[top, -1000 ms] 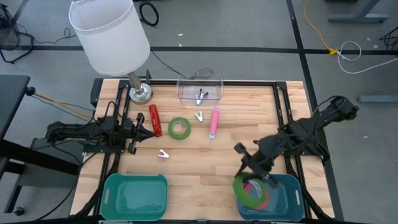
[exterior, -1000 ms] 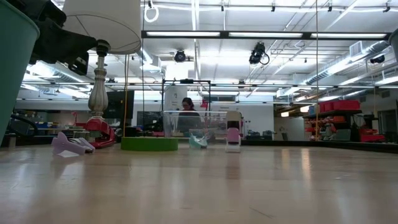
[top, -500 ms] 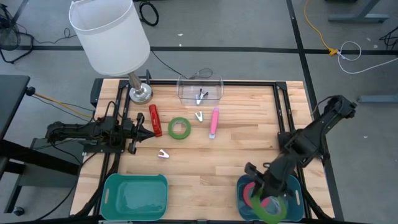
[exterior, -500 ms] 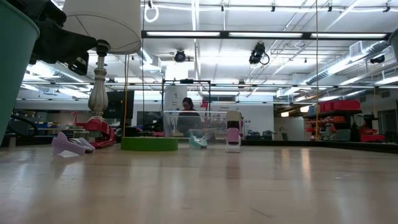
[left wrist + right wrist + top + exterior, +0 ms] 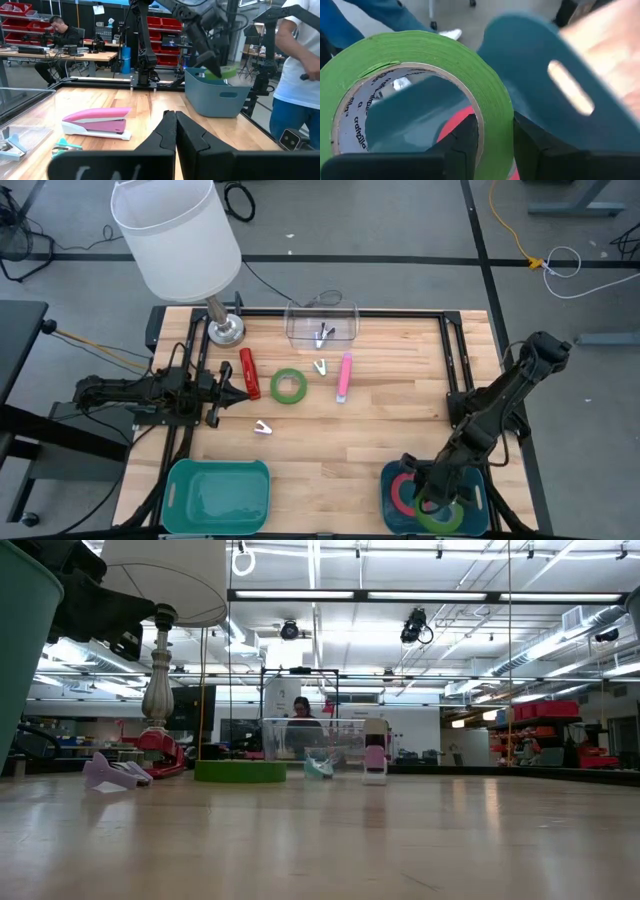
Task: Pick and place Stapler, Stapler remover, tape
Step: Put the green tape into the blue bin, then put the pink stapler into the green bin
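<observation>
High view: the right end effector hangs over the teal bin at the desk's front right corner, grasping a green tape ring by its wall; in the right wrist view its fingers pinch the ring's edge, one inside the open centre and one outside. The red-pink tape ring lies flat in the bottom of that bin, partly under the green one. A second green tape ring lies flat on the desk near the middle, toward the back. Just left of it is a red stapler, and to its right a pink stapler, with a small staple remover between ring and pink stapler. Another staple remover lies toward the front left. A clear box sits at the back edge, beside a lamp at the back left corner. An empty-handed left end effector, clenched, waits at the left edge, close beside the red stapler. A second teal bin sits at the front left corner.
</observation>
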### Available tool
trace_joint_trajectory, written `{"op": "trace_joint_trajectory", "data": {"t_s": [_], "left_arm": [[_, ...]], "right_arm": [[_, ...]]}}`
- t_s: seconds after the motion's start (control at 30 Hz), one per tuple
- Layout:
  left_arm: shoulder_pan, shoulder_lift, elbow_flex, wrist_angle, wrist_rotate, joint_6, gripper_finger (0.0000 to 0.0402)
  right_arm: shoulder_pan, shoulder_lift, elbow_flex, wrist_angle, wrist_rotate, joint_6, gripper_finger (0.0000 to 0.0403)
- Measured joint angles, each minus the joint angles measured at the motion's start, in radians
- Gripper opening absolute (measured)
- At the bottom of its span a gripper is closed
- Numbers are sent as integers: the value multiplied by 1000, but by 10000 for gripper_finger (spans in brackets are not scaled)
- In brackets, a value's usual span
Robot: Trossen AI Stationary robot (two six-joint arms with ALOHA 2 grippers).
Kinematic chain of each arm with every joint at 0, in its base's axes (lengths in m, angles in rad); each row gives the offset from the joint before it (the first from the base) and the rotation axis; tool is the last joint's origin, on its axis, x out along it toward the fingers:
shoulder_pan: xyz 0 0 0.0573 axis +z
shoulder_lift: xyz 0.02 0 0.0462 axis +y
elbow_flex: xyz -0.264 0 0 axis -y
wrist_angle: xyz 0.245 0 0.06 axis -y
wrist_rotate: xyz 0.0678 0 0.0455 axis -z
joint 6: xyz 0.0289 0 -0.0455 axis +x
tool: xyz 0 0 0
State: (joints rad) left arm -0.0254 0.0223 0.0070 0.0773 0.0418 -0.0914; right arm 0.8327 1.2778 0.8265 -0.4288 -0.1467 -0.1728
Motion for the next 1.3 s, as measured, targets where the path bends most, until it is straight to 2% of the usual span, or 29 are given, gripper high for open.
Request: {"op": "trace_joint_trajectory", "data": {"t_s": [0.27, 0.53, 0.97, 1.1, 1.3], "left_arm": [[0, 0, 0, 0, 0, 0, 3], [0, 0, 0, 0, 0, 0, 3], [0, 0, 0, 0, 0, 0, 3], [0, 0, 0, 0, 0, 0, 3], [0, 0, 0, 0, 0, 0, 3]], "right_arm": [[4, 39, -48, 29, 13, 61, 100], [3, 64, -48, 35, 184, 94, 100], [3, 64, -48, 34, 183, 84, 101], [3, 64, -48, 34, 184, 86, 121], [3, 64, -48, 45, 183, 88, 180]]}}
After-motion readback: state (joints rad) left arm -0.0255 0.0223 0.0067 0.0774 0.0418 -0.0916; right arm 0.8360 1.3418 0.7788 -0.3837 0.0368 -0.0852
